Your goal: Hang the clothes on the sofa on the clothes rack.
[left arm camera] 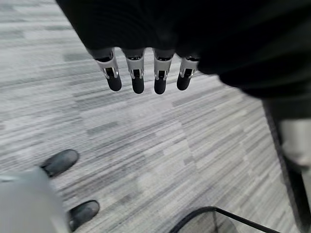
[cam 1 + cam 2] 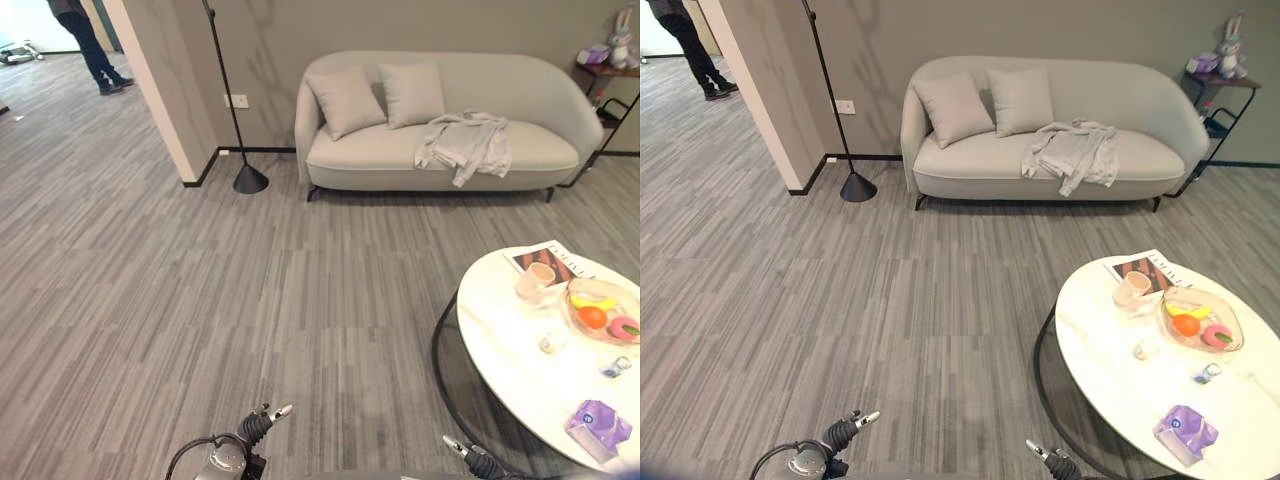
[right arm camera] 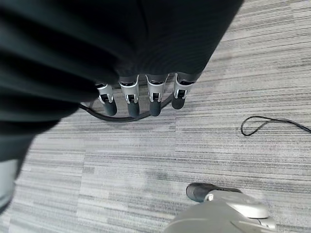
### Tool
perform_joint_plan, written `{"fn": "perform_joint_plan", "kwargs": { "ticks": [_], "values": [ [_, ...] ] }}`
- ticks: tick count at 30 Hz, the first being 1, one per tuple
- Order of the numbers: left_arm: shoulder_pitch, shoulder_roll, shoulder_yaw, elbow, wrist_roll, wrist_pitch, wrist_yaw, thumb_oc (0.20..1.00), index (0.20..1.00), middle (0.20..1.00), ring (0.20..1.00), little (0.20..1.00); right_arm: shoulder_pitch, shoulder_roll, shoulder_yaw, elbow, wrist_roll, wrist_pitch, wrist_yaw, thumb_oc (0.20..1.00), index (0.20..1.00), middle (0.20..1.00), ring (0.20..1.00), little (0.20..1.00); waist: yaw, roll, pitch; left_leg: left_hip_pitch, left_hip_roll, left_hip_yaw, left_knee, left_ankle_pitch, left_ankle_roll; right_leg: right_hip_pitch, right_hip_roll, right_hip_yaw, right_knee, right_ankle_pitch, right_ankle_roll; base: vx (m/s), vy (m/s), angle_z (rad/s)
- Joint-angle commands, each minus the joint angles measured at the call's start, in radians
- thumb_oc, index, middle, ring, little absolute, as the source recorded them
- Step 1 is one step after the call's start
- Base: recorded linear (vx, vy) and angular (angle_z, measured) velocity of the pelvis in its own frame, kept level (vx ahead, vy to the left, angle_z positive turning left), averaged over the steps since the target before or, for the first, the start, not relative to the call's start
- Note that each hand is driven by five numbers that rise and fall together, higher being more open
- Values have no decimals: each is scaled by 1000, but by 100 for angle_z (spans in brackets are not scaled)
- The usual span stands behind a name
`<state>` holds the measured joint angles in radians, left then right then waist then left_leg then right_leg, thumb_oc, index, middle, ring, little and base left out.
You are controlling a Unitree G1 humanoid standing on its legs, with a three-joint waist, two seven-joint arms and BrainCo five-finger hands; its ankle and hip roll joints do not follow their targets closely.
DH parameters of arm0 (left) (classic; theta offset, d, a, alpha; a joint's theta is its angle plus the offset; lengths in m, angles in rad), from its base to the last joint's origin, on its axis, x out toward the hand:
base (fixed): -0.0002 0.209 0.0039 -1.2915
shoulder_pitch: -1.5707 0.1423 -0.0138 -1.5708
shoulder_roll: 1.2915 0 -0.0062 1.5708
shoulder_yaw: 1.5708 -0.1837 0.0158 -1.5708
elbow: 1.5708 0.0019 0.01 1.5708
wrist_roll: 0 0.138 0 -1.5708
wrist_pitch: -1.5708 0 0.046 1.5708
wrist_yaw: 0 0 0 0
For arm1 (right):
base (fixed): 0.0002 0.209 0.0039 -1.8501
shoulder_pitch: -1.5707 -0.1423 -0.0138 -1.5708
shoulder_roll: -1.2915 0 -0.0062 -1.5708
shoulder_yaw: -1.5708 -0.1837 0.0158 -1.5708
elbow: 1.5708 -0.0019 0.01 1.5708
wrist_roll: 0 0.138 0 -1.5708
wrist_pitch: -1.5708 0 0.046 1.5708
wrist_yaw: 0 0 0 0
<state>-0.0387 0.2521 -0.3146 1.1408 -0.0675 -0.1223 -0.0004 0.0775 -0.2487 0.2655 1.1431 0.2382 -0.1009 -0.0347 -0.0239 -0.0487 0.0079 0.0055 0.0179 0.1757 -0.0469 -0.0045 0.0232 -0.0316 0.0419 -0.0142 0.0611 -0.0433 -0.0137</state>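
the task looks to be at its very start, with nothing yet done: the pale grey garment (image 2: 465, 143) lies crumpled on the seat of the sofa (image 2: 520, 85), spread toward its right half with a sleeve or hem drooping over the front edge, just beside the two cushions (image 2: 380, 95) propped against the backrest. the robot stands well apart from it, across a stretch of grey striped floor (image 2: 200, 300). the left hand (image 1: 141, 73) hangs low with its fingers straight and relaxed, holding nothing, only floor showing past them; the right hand (image 3: 141, 94) hangs the same way, fingers loosely extended side by side and empty. a round white surface (image 2: 500, 320) stands near on the robot's right, carrying a bowl of fruit (image 2: 600, 310), a cup (image 2: 540, 275) and a magazine. a floor lamp (image 2: 235, 110) stands left of the sofa, and a person (image 2: 90, 45) is far off in the doorway. no clothes rack can be made out for certain. what remains, by this reading, is everything: walking to the sofa, picking up the garment, finding the rack and hanging it
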Motion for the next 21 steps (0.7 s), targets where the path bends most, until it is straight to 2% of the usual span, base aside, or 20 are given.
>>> {"fn": "perform_joint_plan", "kwargs": {
  "ticks": [1,6,21],
  "values": [
    [-38,8,-4,14,-16,-32,-8,1000,1000,1000,1000,1000,-32,-8,11,11,19,-25,6,1000,1000,1000,1000,1000,-6,14,19,75,-7,41,-40,-33,-64,57,-45,90,-115,47,154,0,0,0],
    [-33,0,6,23,-11,-32,6,1000,1000,1000,1000,1000,-13,-5,4,10,25,-27,4,1000,1000,1000,1000,1000,3,14,18,74,-9,29,-40,-32,-63,65,-47,79,-122,46,152,5,-9,6],
    [-50,-8,-16,30,17,-30,12,1000,1000,1000,1000,1000,-17,-6,4,17,16,-27,-5,1000,1000,1000,1000,1000,-9,23,22,75,-12,34,-40,-35,-60,55,-51,85,-111,46,155,1,11,4]
  ]
}}
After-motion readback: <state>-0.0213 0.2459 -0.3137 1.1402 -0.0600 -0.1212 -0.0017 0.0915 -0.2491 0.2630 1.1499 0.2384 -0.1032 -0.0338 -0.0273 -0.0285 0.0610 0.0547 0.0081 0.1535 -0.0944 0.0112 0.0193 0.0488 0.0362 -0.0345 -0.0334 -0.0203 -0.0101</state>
